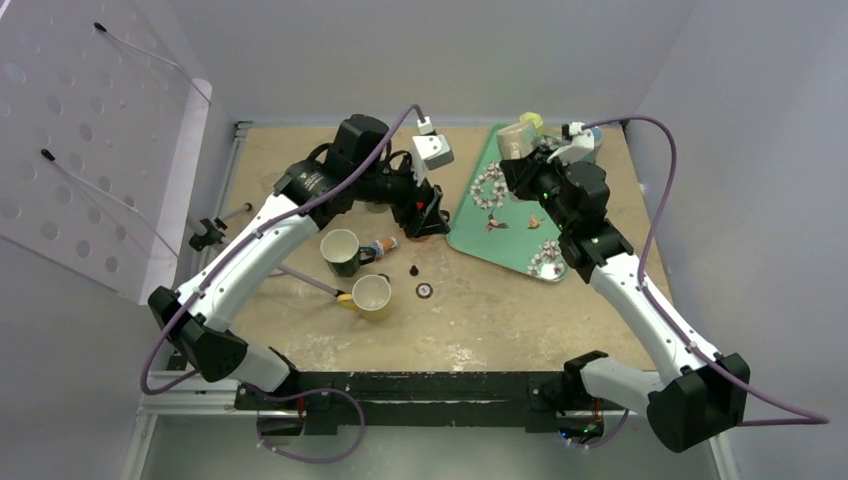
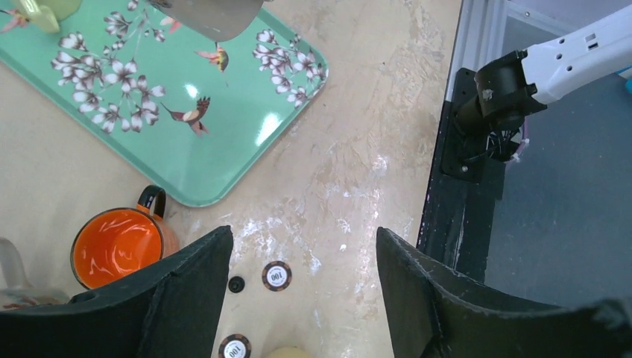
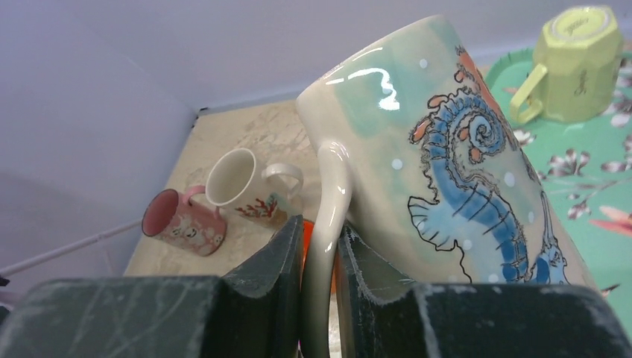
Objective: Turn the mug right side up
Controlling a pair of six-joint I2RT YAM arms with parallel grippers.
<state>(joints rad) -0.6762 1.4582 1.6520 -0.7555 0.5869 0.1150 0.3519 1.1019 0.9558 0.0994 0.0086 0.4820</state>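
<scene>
Across the scuffed beige wooden table [image 1: 480, 320], the biggest thing is the mint-green rectangular tray with printed flowers and birds [image 1: 505, 230], which lies at the far right. Over its far end my right pincer [image 3: 320, 261] is closed tight on the handle of the tall cream ceramic mug with a blue seahorse [image 3: 447, 179]. This mug leans to one side, and I cannot tell if it touches the tray. Near it, at the far end of the tray, a pale yellow-green eight-sided mug [image 3: 574, 63] stands upside down with its base upward.

My left pincer [image 2: 304, 298] hangs over the table by the tray's left edge, its two black fingers wide apart with nothing between them. One finger partly hides a glossy orange mug with a black handle [image 2: 118, 246], mouth up, just beside the tray.

Further left, a dark green mug with a pale inside [image 1: 341, 250] and a yellow mug [image 1: 372, 295] show their mouths to the top camera. Toward the far left, a pink patterned mug [image 3: 182, 220] and a cream mug with red coral print [image 3: 246, 183] stand mouth up close together.

Below my left fingers lie two small round discs marked "100" [image 2: 276, 275] and a tiny black button [image 2: 236, 284].
</scene>
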